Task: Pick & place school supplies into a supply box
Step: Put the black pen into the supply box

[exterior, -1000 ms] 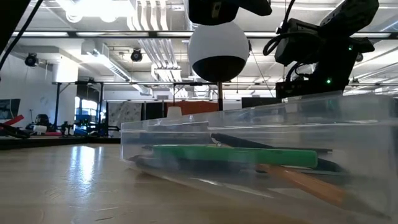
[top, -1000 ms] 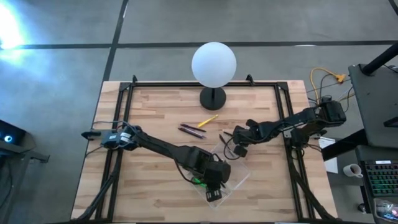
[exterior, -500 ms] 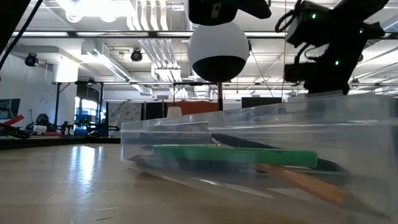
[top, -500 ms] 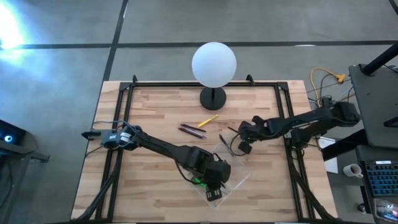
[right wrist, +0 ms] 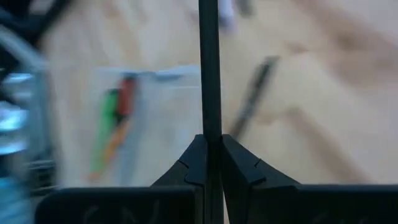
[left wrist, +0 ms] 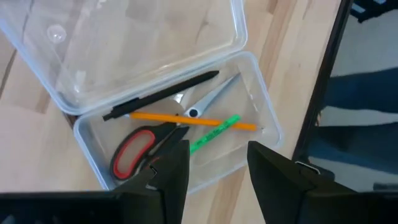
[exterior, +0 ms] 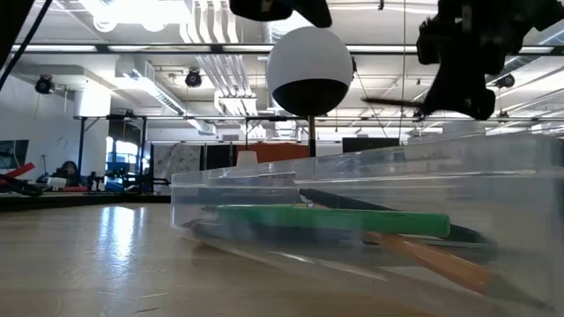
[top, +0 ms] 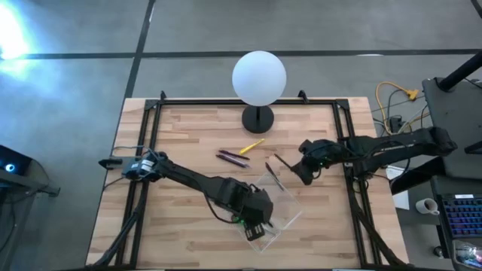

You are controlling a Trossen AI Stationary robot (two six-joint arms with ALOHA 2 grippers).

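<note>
Left gripper hovers over the supply box near the table's front edge, fingers spread apart with nothing between them. Compared with half a second ago it has slid a little toward the back-left, clearing more of the box's opening.

Box contents, left wrist view: red-handled scissors, a yellow pencil, a green marker and a dark pen, all lying inside the clear walls. Lid lies open flat beside it.

Right gripper, just beyond the box toward the table's right edge, is clamped on a dark pen; the pen's shaft runs straight out from the pinched fingertips in the right wrist view. A second ago this gripper was low by the box's far corner; now it has drawn back to the right and risen, and the low view shows the pen held level, well above the box rim. Judgement: pickup done, carry to the box is next.

One more dark pen lies at the box's far corner. Farther toward the middle of the table, dark pens and a second yellow pencil wait on the wood, so several picks remain.

Globe lamp stands at the far edge, untouched.
</note>
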